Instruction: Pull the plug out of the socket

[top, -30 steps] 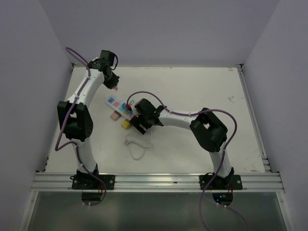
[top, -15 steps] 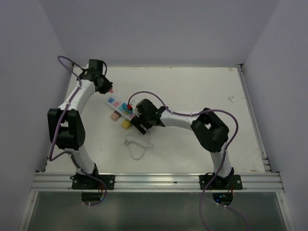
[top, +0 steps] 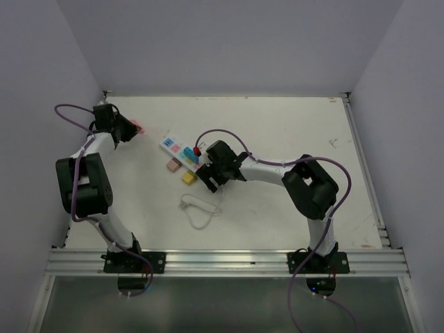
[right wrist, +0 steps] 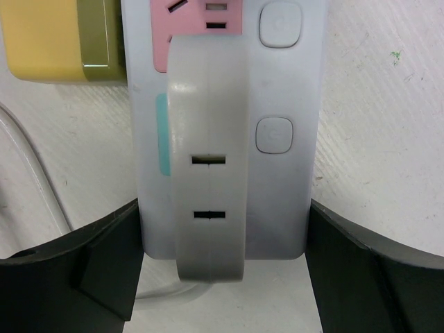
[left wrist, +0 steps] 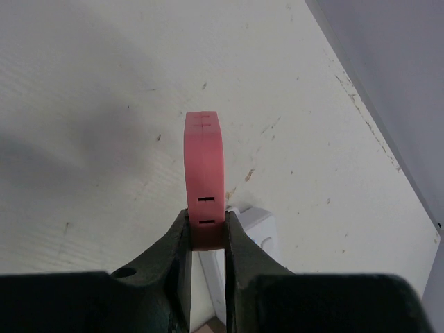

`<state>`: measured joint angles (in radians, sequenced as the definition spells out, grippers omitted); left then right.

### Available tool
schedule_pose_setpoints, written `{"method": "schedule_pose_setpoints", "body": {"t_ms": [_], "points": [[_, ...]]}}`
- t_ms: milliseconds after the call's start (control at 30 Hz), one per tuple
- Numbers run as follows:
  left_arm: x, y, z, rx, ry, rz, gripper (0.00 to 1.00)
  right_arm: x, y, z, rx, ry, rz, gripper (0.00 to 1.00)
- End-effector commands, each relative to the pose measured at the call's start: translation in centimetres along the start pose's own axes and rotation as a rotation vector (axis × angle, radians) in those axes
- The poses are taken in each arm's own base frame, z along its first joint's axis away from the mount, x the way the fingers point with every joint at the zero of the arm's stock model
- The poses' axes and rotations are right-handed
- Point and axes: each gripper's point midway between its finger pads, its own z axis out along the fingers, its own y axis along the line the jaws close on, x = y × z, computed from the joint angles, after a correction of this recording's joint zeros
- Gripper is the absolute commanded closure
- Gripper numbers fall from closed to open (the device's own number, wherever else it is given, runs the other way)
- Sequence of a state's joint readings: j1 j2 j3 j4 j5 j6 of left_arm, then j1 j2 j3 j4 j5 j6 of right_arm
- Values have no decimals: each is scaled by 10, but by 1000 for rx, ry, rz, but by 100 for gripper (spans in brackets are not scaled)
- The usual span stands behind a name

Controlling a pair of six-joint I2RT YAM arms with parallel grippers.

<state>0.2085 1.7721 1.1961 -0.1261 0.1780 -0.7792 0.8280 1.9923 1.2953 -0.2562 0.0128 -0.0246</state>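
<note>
The left gripper has swung away to the upper left of the top view. Half a second ago it was just off the far end of the power strip; now it is well apart from it. Its fingers are pinched on a pink plug, which hangs clear above the table.

The power strip lies slanted left of centre. It has shifted slightly to the right with the right gripper, and so have the yellow block and the pinkish block beside it. The right fingers are spread to the strip's width and press its two long sides at the near end. A pale grey plug sits on the strip there. The looped cord lies below it.
</note>
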Motion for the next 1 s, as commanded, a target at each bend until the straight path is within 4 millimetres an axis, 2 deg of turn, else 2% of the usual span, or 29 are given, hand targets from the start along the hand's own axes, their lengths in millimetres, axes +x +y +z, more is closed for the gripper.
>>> {"method": "schedule_pose_setpoints", "body": {"t_ms": [0, 33, 133, 267, 333, 367, 400, 467, 500, 600, 733, 900, 967], "points": [[-22, -33, 12, 183, -44, 66, 94, 124, -9, 2, 34, 405, 23, 100], [-18, -29, 22, 177, -22, 53, 93, 125, -9, 1, 34, 407, 23, 100], [-18, -29, 30, 200, -20, 45, 92, 123, -9, 1, 30, 402, 21, 100], [-2, -13, 46, 203, 2, 13, 92, 122, -7, 2, 23, 398, 16, 100], [4, -10, 48, 211, 16, -6, 83, 123, -8, 2, 22, 399, 16, 100], [7, -6, 50, 208, 19, -13, 76, 123, -8, 1, 22, 398, 16, 100], [7, -7, 49, 210, 18, -19, 57, 123, -8, 2, 22, 398, 16, 100], [7, -3, 48, 194, 16, -23, 36, 123, -8, 2, 21, 398, 15, 100], [5, 0, 47, 174, 7, -24, 19, 122, -8, 2, 23, 395, 15, 100], [3, 9, 44, 129, 6, -18, 0, 123, -9, 3, 27, 399, 13, 100], [-3, 5, 29, 118, -19, -8, 0, 123, -9, 3, 29, 396, 13, 100], [-11, 11, 13, 30, -46, -45, 0, 124, -10, 4, 33, 396, 11, 100], [-8, 16, 2, -26, -35, -83, 1, 123, -12, 4, 44, 391, 9, 100]]}}
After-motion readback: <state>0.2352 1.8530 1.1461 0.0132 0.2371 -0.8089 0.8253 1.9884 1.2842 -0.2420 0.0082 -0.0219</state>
